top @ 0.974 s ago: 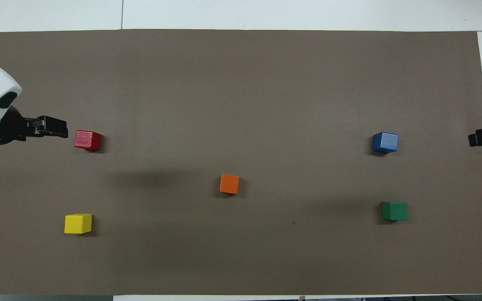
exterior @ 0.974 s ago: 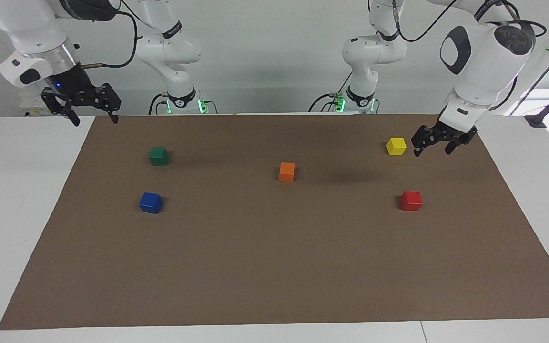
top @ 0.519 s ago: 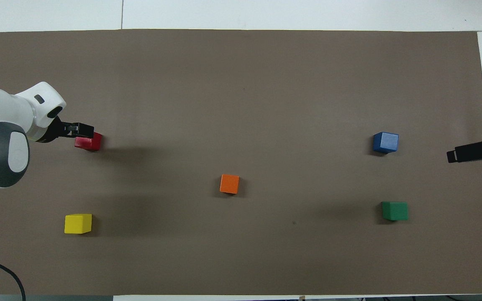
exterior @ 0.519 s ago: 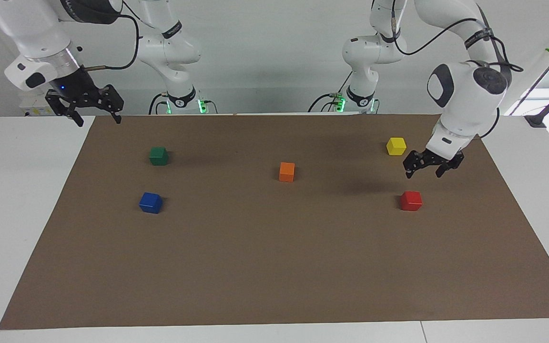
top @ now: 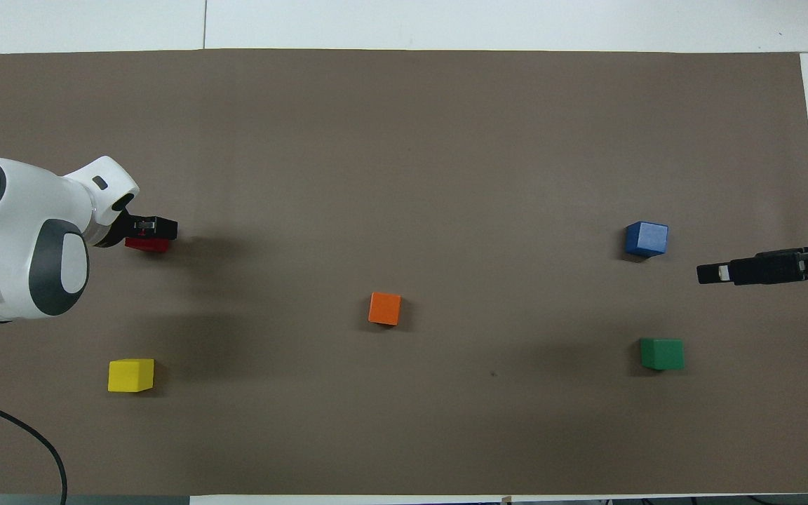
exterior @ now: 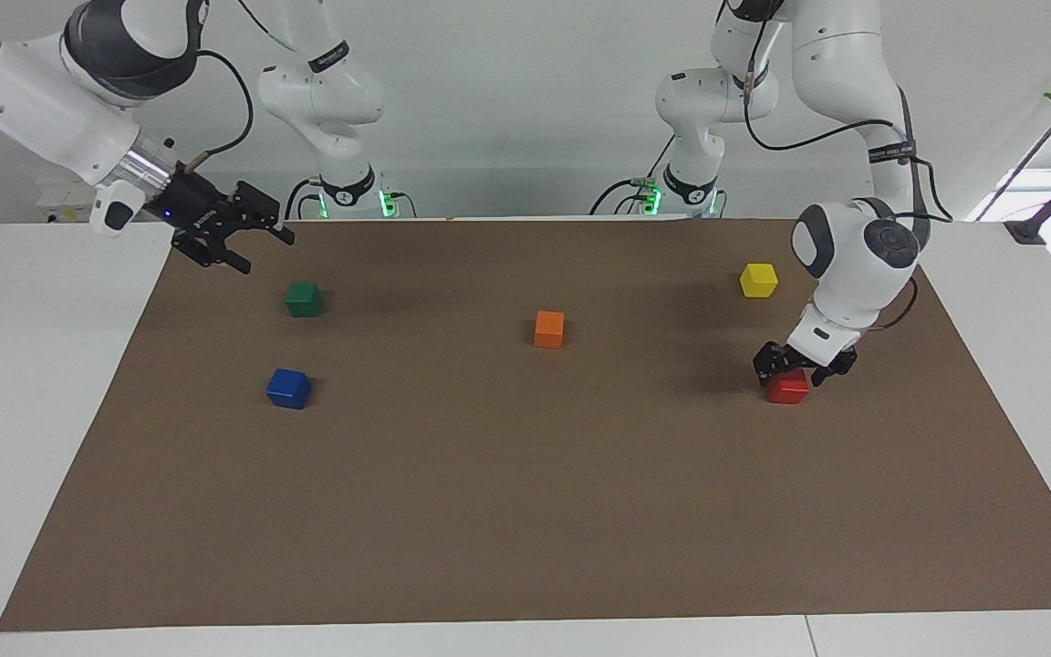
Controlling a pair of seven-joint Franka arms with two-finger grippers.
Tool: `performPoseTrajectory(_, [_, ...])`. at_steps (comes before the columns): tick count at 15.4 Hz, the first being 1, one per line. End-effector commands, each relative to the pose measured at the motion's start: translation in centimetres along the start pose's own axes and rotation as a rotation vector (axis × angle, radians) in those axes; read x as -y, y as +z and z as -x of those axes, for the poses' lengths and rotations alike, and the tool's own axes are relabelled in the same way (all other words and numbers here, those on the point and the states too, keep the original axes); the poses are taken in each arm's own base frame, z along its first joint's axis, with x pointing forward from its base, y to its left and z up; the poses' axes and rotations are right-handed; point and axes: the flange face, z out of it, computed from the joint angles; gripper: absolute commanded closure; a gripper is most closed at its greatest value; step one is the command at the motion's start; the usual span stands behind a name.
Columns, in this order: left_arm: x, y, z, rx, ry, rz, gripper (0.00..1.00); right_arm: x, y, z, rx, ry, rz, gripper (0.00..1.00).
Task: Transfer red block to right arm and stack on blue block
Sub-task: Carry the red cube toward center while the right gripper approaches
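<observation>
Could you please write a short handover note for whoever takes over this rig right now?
Left tool: open, down at the red block, straddling its top, not yet closed on it.
Right tool: open, empty, raised over the mat's edge near the green block.
Red block: on the mat at the left arm's end. Blue block: on the mat at the right arm's end, nothing on it.
Done: the approach to the red block.
Left: grasp, lift, pass to the right tool, stack on blue.

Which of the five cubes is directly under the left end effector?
The red block. The open left end effector is right over it, fingers either side. The yellow, orange, green and blue cubes sit alone on the brown mat.
</observation>
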Motion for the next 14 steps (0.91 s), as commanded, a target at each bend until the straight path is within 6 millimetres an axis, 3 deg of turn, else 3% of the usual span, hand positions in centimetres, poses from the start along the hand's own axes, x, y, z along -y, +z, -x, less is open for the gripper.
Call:
performPoseTrajectory(1, [0.2,0.9,0.1,-0.012,0.005,0.001,0.0,-2.8,2.2,1.6,-0.054,-0.041,-0.227,0.0])
performPoseTrajectory(2, [0.0,0.8,0.1,-0.003,-0.005,0.004,0.28,-3.5,2.9,1.6,-0.06,-0.063,-0.3,0.0])
performPoseTrajectory(3, [-0.1,0.7,0.0,0.014,-0.036,0.007,0.72,-3.3,3.4,1.7,-0.065,-0.066,-0.365,0.0])
performPoseTrajectory(4, [-0.2,0.5,0.0,0.031,-0.07,0.011,0.93,-3.0,4.1,1.8,-0.065,-0.057,-0.427,0.0])
performPoseTrajectory(7, [-1.1,-2.9,-0.9,0.069,-0.227,0.026,0.99,-2.1,6.3,2.5,-0.067,-0.026,-0.605,0.0])
performPoseTrajectory(10, [-2.1,-11.2,-0.3,0.11,-0.42,0.159,1.0,-1.2,9.2,3.3,-0.053,-0.025,-0.791,0.0])
performPoseTrajectory(12, [-3.8,-17.8,1.5,0.134,-0.531,0.214,1.0,0.1,10.3,3.6,-0.018,-0.03,-0.925,0.0])
performPoseTrajectory(14, [-6.7,-22.7,3.9,0.174,-0.612,0.243,1.0,1.3,12.0,4.1,0.002,-0.02,-1.066,0.0])
